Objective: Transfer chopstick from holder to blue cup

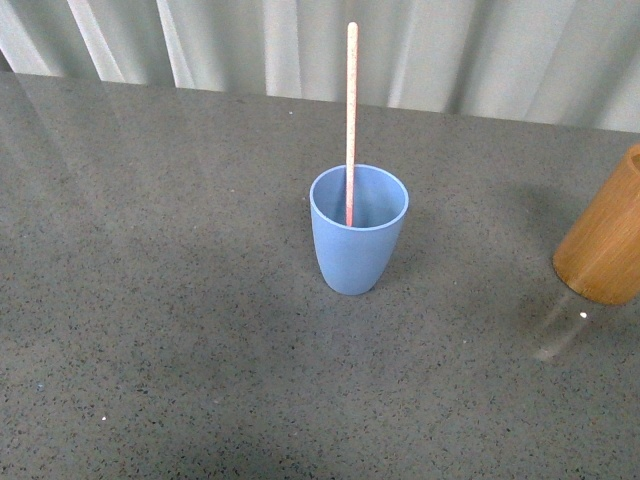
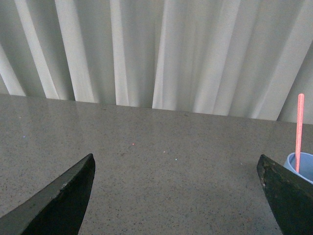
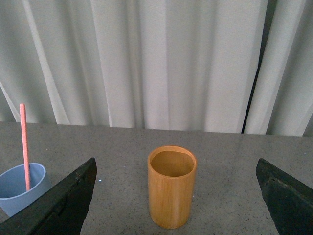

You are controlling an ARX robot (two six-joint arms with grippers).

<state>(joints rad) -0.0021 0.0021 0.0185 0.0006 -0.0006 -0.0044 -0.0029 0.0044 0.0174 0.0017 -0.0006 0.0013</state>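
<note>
The blue cup [image 1: 358, 228] stands upright in the middle of the table, and one pink speckled chopstick [image 1: 351, 120] leans inside it, sticking well above the rim. The orange-brown holder [image 1: 608, 235] stands at the right edge of the front view; the right wrist view looks into the holder [image 3: 171, 186] and shows nothing inside it. My right gripper [image 3: 176, 169] is open, jaws wide, well back from the holder, not touching it. My left gripper [image 2: 176, 164] is open over bare table, with the cup [image 2: 301, 165] and chopstick [image 2: 299, 131] off to one side. Neither arm shows in the front view.
The dark grey speckled table [image 1: 170, 300] spreads around the cup. A pale pleated curtain [image 1: 450, 50] hangs behind the far edge of the table.
</note>
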